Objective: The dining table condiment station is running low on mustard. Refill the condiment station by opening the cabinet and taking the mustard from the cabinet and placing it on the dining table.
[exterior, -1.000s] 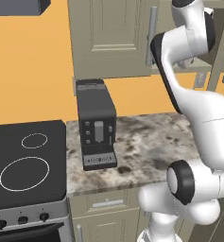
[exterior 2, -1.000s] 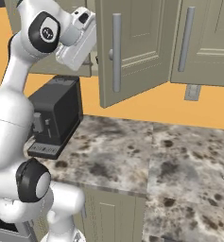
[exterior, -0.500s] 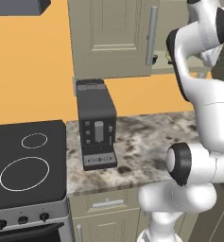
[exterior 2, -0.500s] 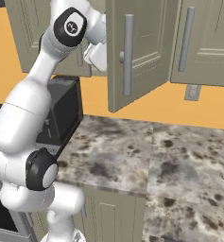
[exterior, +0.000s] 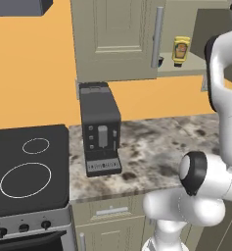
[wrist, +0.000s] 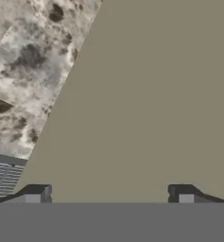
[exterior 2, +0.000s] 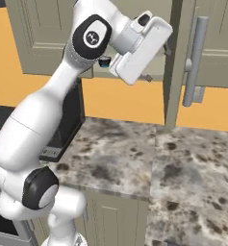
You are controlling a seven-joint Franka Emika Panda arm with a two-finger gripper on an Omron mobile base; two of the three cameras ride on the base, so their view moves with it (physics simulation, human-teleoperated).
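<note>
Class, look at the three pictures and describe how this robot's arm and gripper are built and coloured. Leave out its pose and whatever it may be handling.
The arm is made of smooth, rounded glossy white segments linked by dark grey to black round joint caps; one cap bears a small pale emblem. A boxy white hand ends it. In the hand view, the gripper has two small dark grey finger tips with lighter grey faces. No loose cables show.

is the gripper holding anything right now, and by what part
Nothing is held. The gripper is open, its fingers spread wide with only the plain cabinet surface ahead. The mustard stands on the shelf.
</note>
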